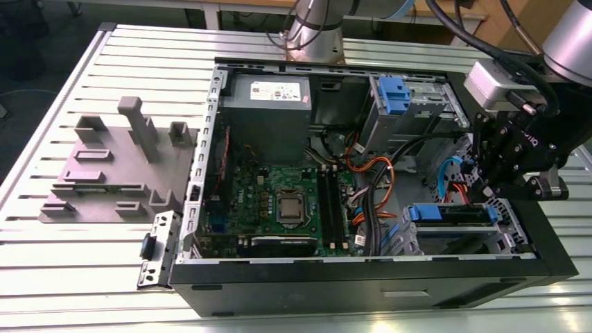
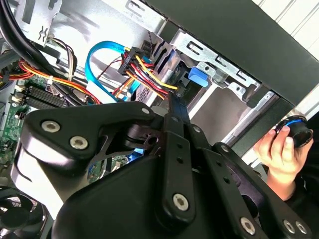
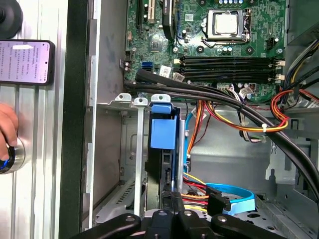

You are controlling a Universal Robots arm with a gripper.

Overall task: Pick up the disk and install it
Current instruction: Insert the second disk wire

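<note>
Disk (image 3: 162,164) seated in bay; pincer (image 3: 174,199) above

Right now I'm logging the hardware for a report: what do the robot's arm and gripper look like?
The arm is a silver-grey tube on a round base, with thick black cables running along its upper part. Near the wrist sits a light grey box above a black block with small white print. The gripper is matte black, built of rounded link plates joined by silver screws and pins, tapering to thin black fingers.

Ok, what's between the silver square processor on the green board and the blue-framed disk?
In the first wrist view, long black memory slots and thick black cables lie between the processor and the disk.
</note>
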